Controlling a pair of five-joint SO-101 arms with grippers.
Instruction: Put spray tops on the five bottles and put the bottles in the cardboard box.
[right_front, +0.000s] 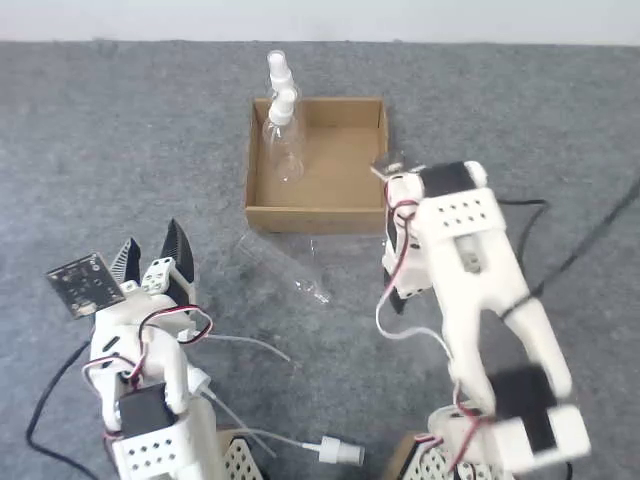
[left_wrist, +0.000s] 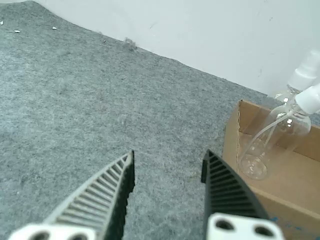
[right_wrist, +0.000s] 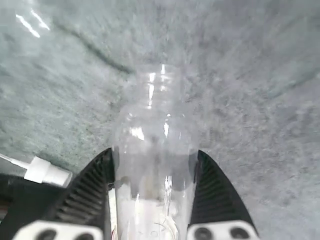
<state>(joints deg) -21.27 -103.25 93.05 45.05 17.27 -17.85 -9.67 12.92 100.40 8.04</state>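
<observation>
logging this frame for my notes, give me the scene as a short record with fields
left gripper: open, empty, above the carpet
right gripper: shut on an uncapped bottle, neck pointing away from its camera
box: one capped bottle leaning inside, by its left wall
second capped bottle: at the box's far left corner; inside or behind, cannot tell
loose bottle: uncapped, lying on the carpet before the box
spray top: loose on the carpet near the arm bases

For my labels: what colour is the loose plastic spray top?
The spray top is white; best in high view.
</observation>
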